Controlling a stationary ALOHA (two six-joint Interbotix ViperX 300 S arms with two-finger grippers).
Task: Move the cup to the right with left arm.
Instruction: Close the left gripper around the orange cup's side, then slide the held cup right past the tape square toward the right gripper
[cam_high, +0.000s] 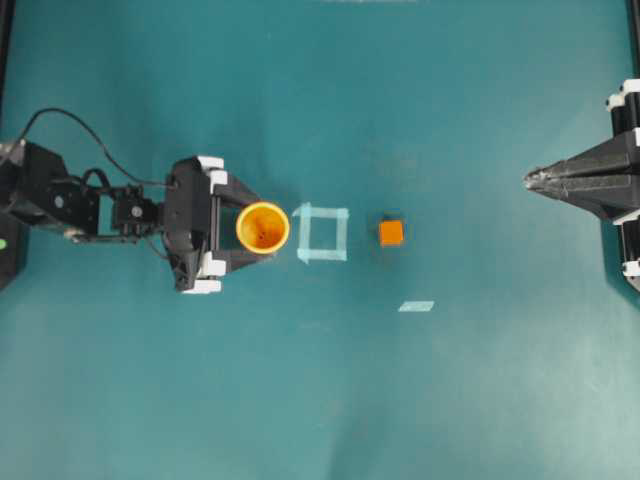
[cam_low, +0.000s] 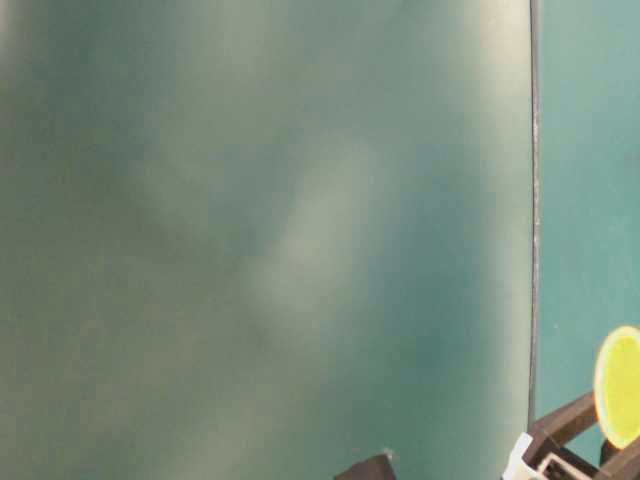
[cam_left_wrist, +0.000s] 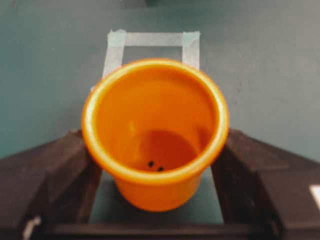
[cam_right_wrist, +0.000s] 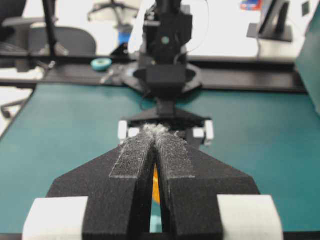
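Observation:
The cup (cam_high: 263, 227), orange with a yellow rim, stands upright left of the table's middle. My left gripper (cam_high: 262, 228) has a black finger on each side of it. In the left wrist view the cup (cam_left_wrist: 155, 125) sits between the two fingers (cam_left_wrist: 55, 175), and both touch it just under the rim. The left gripper is shut on the cup. The table-level view catches the cup's rim (cam_low: 620, 385) and one finger (cam_low: 565, 420). My right gripper (cam_high: 527, 178) rests at the right edge, shut and holding nothing, its tips (cam_right_wrist: 156, 131) pointing toward the left arm (cam_right_wrist: 165, 45).
A pale tape square (cam_high: 322, 233) lies just right of the cup, also seen beyond it from the left wrist (cam_left_wrist: 152, 39). A small orange cube (cam_high: 391, 232) sits further right, and a loose tape strip (cam_high: 416, 306) lies nearer the front.

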